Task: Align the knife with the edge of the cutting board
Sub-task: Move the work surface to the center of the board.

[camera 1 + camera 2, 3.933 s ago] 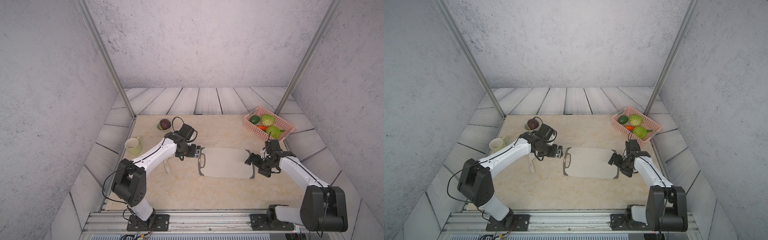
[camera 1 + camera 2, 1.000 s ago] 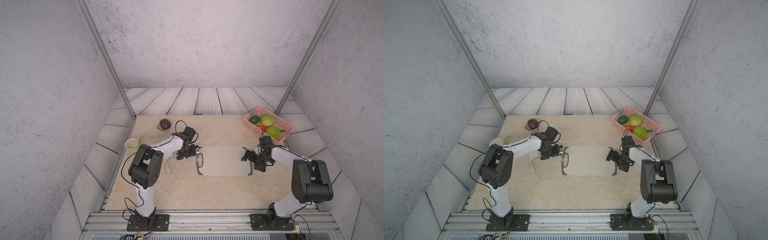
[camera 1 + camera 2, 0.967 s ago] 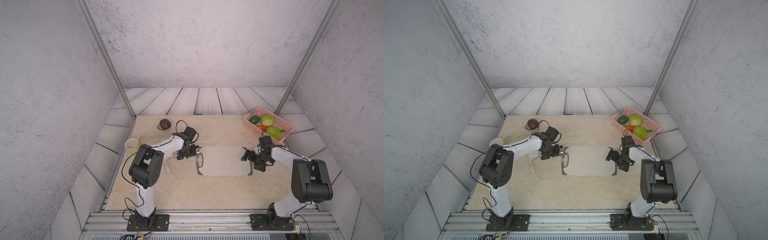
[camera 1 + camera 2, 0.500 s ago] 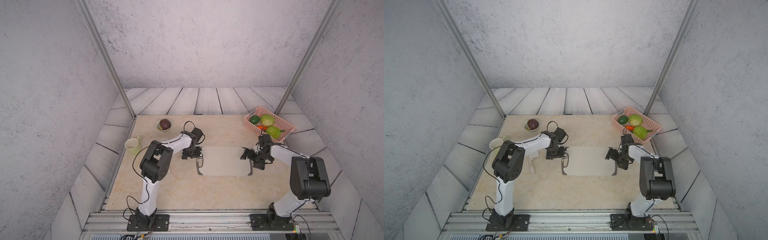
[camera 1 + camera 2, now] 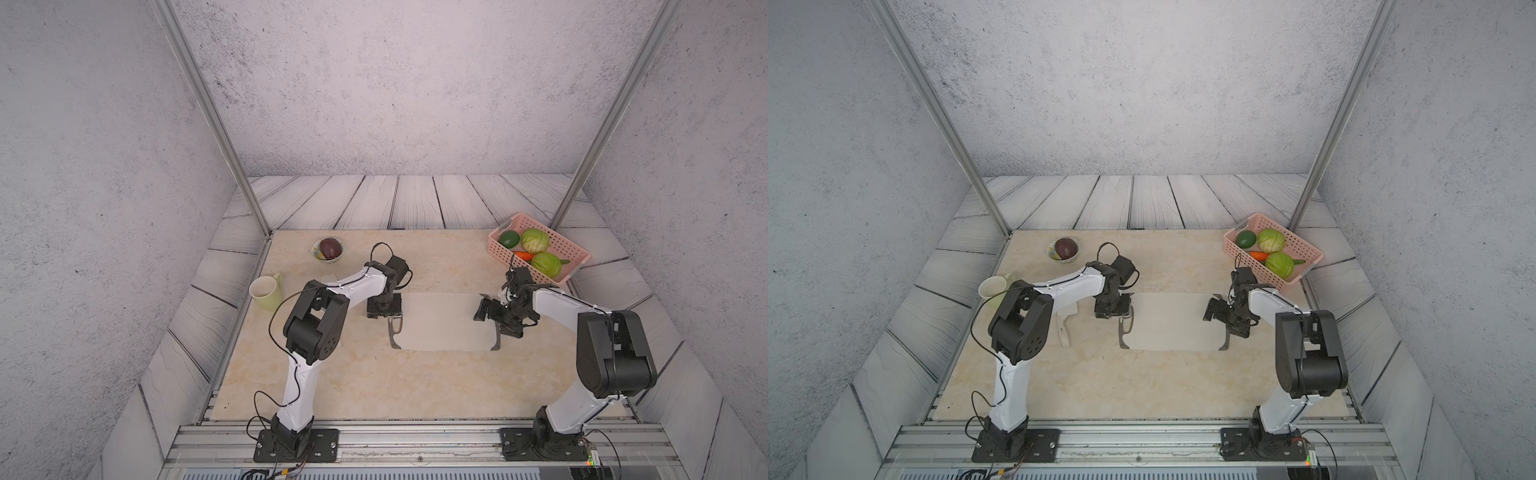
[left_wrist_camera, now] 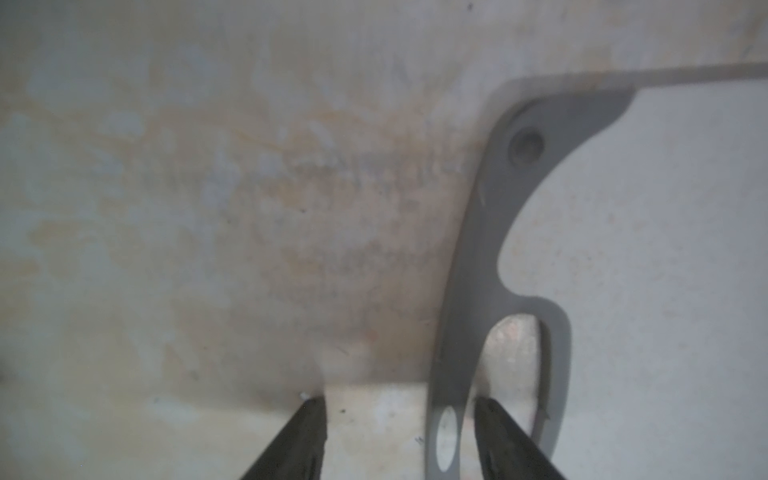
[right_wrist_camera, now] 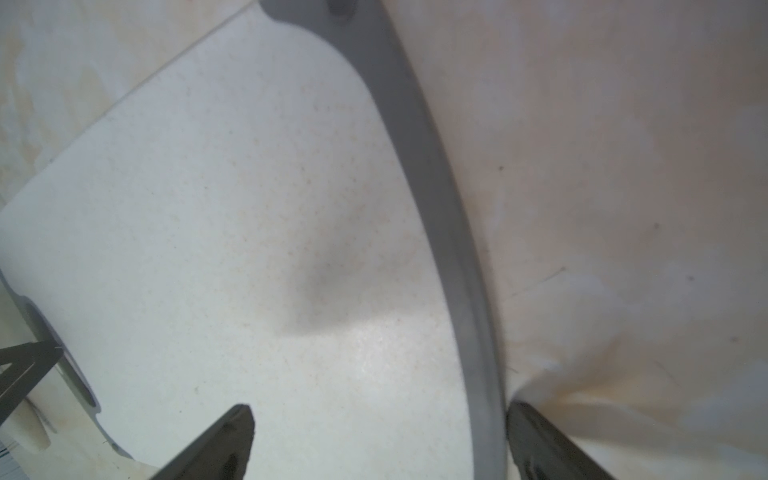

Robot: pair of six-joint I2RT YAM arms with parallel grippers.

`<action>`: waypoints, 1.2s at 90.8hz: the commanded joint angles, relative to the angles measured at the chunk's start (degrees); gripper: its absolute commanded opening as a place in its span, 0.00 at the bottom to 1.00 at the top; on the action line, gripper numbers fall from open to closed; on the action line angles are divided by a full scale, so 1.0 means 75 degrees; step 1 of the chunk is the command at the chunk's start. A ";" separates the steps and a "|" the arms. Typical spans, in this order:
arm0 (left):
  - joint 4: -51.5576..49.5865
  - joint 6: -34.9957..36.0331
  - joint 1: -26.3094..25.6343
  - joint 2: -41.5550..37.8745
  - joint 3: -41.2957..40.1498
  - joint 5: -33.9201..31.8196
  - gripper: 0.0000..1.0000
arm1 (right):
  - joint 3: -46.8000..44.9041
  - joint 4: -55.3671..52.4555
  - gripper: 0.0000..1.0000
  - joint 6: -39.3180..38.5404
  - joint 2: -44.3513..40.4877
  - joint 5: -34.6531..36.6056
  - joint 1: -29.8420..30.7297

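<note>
The left gripper [image 6: 399, 405] closes in on the slot-handle end of the cutting board [image 5: 444, 322]. Its jaws have narrowed from the full spread of a second ago but are not yet clamped. One finger stands in the slot hole [image 6: 513, 345] and the other on the table [image 5: 374, 382] outside the dark grey trim [image 6: 469, 257], with a gap left on that side.

The knife [image 5: 1064, 330] lies flat on the table off that same end of the board, apart from it and partly under the left forearm [image 5: 1067, 291]. It runs roughly along the board's short edge, and neither gripper touches it.

At the board's opposite end the right gripper [image 7: 379, 407] remains spread wide, one finger over the pale surface and one beyond the trim there. Farther out from the slot end stand a green mug [image 5: 264, 292] and a small bowl [image 5: 328, 249] holding a dark fruit. Past the opposite end sits a pink basket [image 5: 577, 253] of vegetables.

The narrowing points to a grip on the board rather than the knife, likely to shift the board toward the blade. Knife and edge are not yet aligned.
</note>
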 commanded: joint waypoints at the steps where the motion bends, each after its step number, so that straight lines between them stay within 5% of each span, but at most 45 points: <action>1: -0.0231 -0.0014 -0.0093 0.0198 -0.0150 -0.0026 0.55 | -0.0089 -0.0368 0.99 -0.0048 0.0256 -0.0031 0.0263; 53: 0.0084 -0.0235 0.0416 -0.0345 -0.1092 0.0265 0.27 | -0.0279 -0.0005 0.99 0.0361 0.0147 -0.0064 0.0945; 109: -0.0149 -0.0136 0.1132 -0.0298 -0.0894 0.0325 0.21 | 0.0443 0.0273 0.99 0.0878 0.0823 -0.0388 0.1574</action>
